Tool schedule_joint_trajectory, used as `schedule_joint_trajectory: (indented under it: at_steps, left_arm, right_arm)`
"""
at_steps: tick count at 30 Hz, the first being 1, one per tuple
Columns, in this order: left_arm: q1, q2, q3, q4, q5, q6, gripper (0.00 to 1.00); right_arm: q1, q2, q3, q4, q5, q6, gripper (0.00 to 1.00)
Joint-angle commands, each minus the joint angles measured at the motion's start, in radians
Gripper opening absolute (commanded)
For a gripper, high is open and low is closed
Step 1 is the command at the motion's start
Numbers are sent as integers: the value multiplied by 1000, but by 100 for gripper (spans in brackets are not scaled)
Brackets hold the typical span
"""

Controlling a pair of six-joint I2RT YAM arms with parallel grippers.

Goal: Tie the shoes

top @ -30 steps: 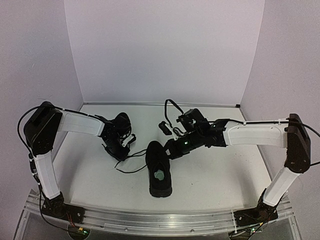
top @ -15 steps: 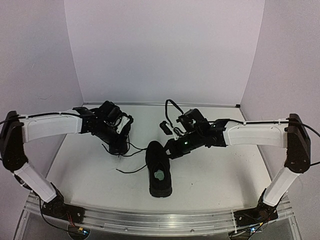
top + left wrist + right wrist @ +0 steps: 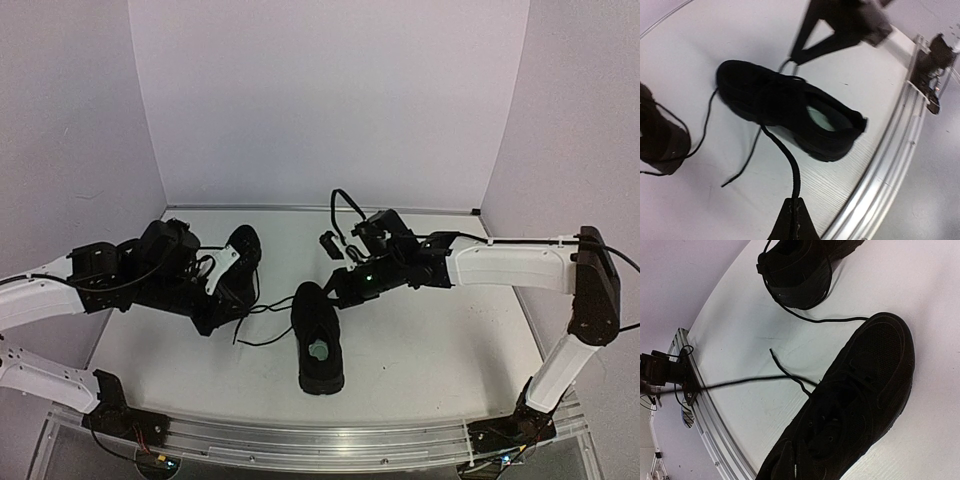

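Note:
One black shoe (image 3: pixel 322 372) lies mid-table, toe away from me, with a pale patch in its opening. The second shoe (image 3: pixel 243 250) lies behind it to the left, partly hidden by my left arm. My left gripper (image 3: pixel 794 201) is shut on a thin black lace (image 3: pixel 790 160) that runs taut to the near shoe (image 3: pixel 790 107); in the top view this gripper (image 3: pixel 212 318) is left of that shoe. My right gripper (image 3: pixel 795 468) is shut, low over the shoe's laced part (image 3: pixel 855 405); I cannot make out anything between its fingers. Another lace end (image 3: pixel 772 354) lies loose.
An aluminium rail (image 3: pixel 330 440) runs along the table's near edge, close to the left gripper (image 3: pixel 900 145). White walls enclose the back and both sides. The second shoe's laces (image 3: pixel 830 319) trail across the table between the shoes.
My left arm has dropped and swung toward the near left, drawing the lace taut away from the shoe. The right arm has barely shifted.

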Motion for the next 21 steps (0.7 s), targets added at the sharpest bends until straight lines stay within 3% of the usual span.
schedule_joint_trajectory:
  at_steps: [1, 10, 21]
  left_arm:
    - [-114, -53, 2, 46, 66, 21, 0]
    - [-312, 155, 199, 63, 104, 190, 0]
    - [-343, 521, 487, 131, 236, 449, 0]
  right_arm:
    - [-3, 23, 45, 9, 31, 12, 0]
    - [-4, 31, 55, 8, 34, 2, 0]
    - [-18, 1, 40, 8, 17, -39, 0]
